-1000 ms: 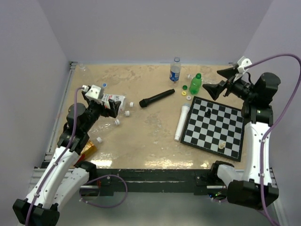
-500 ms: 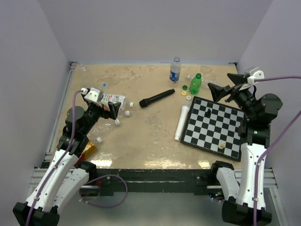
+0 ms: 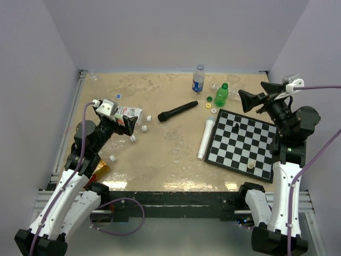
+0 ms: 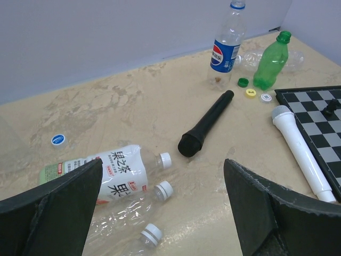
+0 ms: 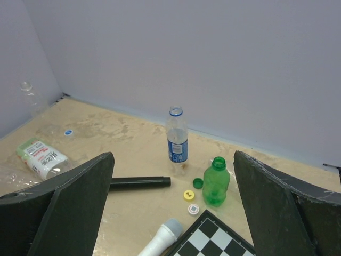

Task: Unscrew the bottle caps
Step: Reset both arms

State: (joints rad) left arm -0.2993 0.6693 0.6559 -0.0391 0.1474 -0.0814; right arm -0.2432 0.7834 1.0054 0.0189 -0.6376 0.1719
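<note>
Drawn slightly farther from the black microphone (image 4: 205, 124) than a second ago, the right gripper (image 3: 254, 96) is held wide open and empty, as is the left gripper (image 4: 162, 168); a white-capped bottle (image 4: 114, 173) lying left of that microphone is best pinned before its cap (image 4: 165, 160) is twisted.

Black-and-white checks on chessboard (image 3: 250, 136). Left of it: white microphone (image 3: 205, 138), then black microphone (image 3: 177, 111). Behind it: bright green bottle (image 3: 221, 95), blue-labelled clear bottle (image 3: 198, 80); green cap (image 4: 243, 82), yellow cap (image 4: 251, 93), white cap (image 4: 266, 97).
</note>
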